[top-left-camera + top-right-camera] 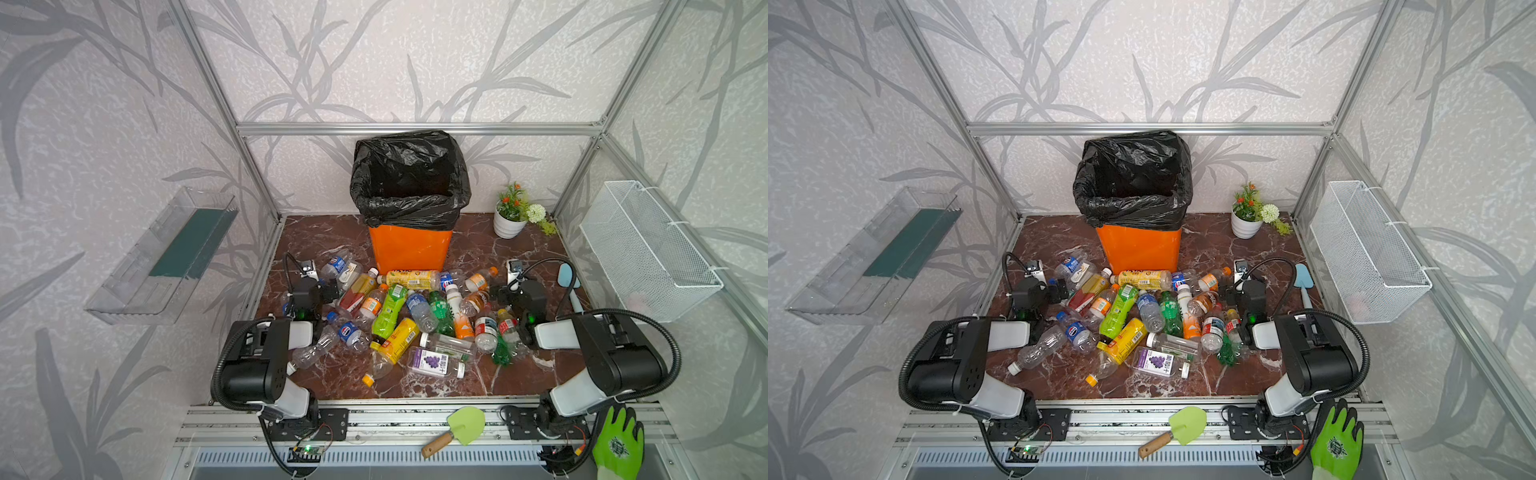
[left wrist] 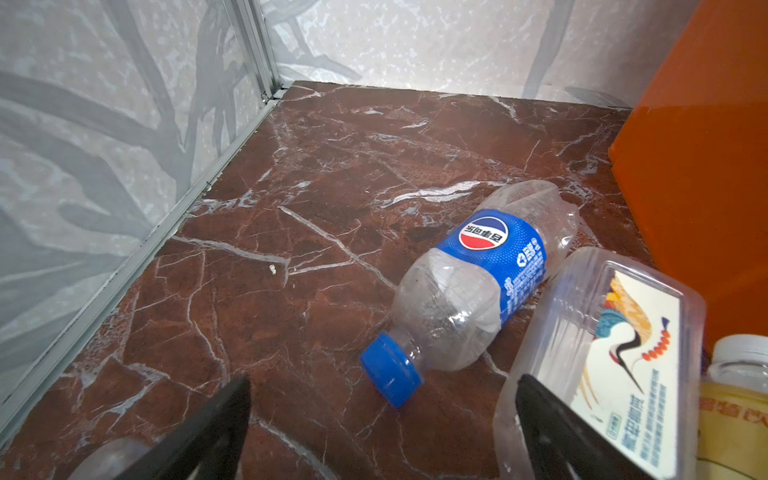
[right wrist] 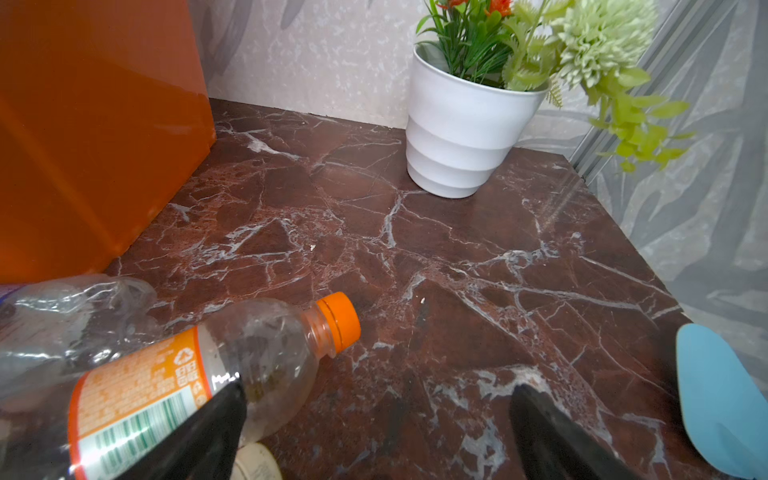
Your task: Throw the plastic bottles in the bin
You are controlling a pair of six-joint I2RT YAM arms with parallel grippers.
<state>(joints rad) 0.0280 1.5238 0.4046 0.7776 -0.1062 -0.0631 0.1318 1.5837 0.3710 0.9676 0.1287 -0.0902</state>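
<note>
You work on a table top (image 1: pixel 324 237) of glossy red-brown marble look, white-veined.
Your bin (image 1: pixel 409 249): smooth glossy orange plastic.
Its bag (image 1: pixel 411 216): crinkled shiny black film.
Your bottles (image 2: pixel 469 291): thin clear plastic, dented, with glossy printed labels.
Your flower pot (image 3: pixel 461 133): smooth matt white.
Your basket (image 1: pixel 648 245): white wire mesh.
Your frame rails (image 1: pixel 415 128): brushed metal.
Your trowel (image 1: pixel 467 424): wooden handle, matt green blade.
Your glove (image 1: pixel 617 444): green knit cloth.

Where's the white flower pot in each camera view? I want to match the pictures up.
Both top views: the white flower pot stands at the back right corner of the marble table, right of the orange bin.
Left wrist: not in it; only the bin's orange wall shows.
Right wrist: the pot stands by the back wall, beyond the orange-capped bottle, apart from the bin.
Shared landmark: the orange bin, in all four views.
</note>
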